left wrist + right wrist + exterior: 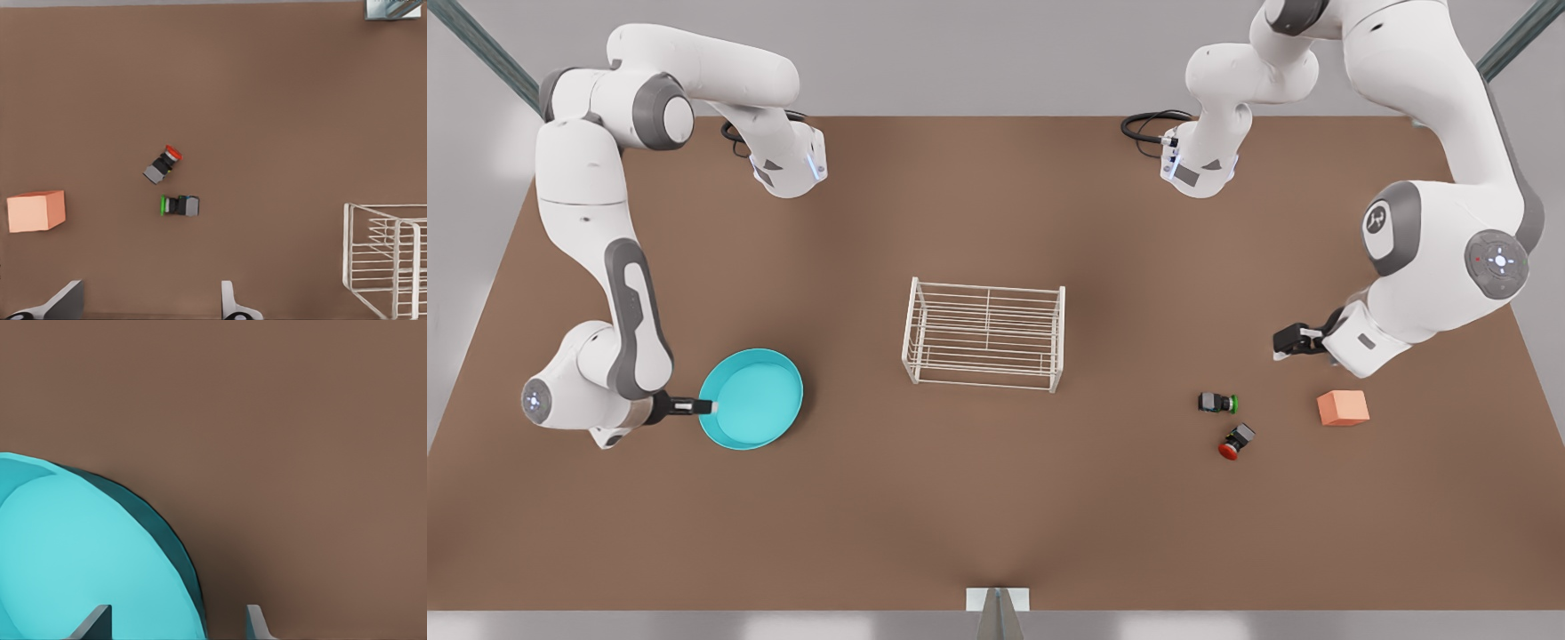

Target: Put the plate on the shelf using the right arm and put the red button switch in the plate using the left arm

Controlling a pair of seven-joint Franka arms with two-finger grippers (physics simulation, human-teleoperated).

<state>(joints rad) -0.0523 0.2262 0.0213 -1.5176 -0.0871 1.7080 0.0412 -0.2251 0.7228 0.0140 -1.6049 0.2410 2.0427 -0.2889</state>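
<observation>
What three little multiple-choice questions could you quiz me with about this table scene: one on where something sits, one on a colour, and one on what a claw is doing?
1. Where is the shelf?
A. Mid-table, between the plate and the switches
B. On top of the plate
C. Beside the orange-pink block

2. What colour is the plate?
A. Red
B. Teal
C. White

3. What is the right claw doing?
A. Lifting the plate high in the air
B. Sitting at the plate's rim, with the plate on the table
C. Holding a switch

Answers:
1 A: the front view shows the rack in the middle, with the red button switch and the green button switch off toward that view's right.
2 B: the dish is plainly teal.
3 B: the right wrist view shows the fingers straddling the rim. The left claw hovers open above the switches.
</observation>
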